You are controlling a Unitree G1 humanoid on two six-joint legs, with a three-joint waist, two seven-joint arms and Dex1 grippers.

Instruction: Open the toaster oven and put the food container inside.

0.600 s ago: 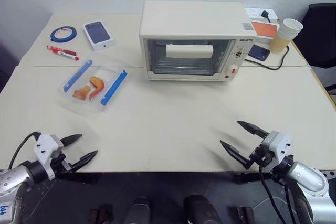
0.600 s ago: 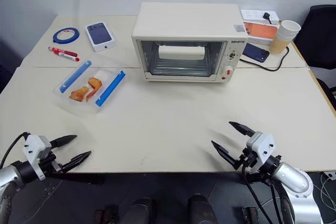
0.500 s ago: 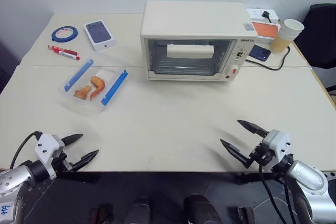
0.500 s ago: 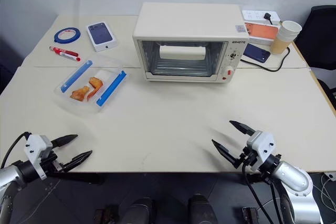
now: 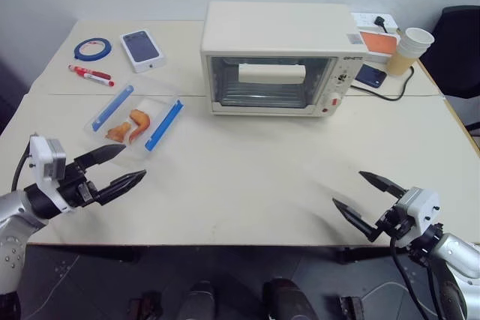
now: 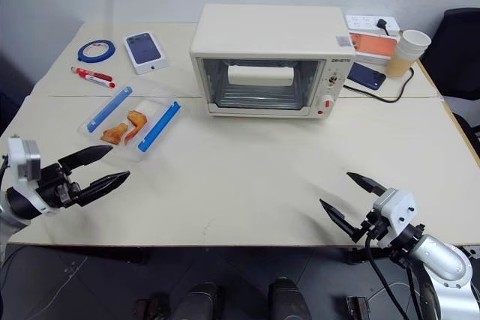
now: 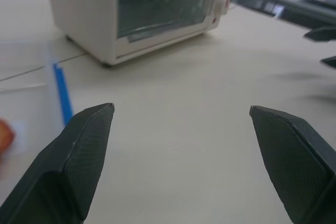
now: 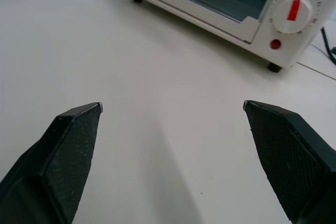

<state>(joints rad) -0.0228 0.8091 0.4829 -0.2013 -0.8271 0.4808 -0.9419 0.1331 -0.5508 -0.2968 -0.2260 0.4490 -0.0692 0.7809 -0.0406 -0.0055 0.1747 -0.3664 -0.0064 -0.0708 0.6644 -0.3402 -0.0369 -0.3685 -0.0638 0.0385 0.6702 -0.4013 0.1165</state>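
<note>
While the toaster oven (image 5: 276, 58) stands with its glass door shut and its white bar handle (image 5: 271, 73) untouched, the task sits at its very first step: neither arm has reached anything, and the door must come open before the box can go in. The left pincer (image 5: 112, 170) hovers over the near left part of the bench (image 5: 247, 177), released, its two black fingers spread wide with nothing between them; the right pincer (image 5: 372, 201) hovers at the near right edge, likewise released and empty. Just ahead of the left pincer, near but not touching, lies the food container (image 5: 135, 121), a clear box with two blue clips and orange-brown pieces inside, resting flat on the bench. Farther ahead and across toward the middle is the oven, well apart from both pincers; from the right pincer it lies ahead and to the left, with its knobs and red button (image 8: 274, 44) on the side nearer that pincer. My reading is that the next move calls for one arm to travel forward to the handle, set its fingers around the bar, and pull it outward and down so the door swings open. The handle sits high on the door, so the pincer needs to rise a little on the way. Only then does lifting the container make sense, and the left pincer is best placed for that.
</note>
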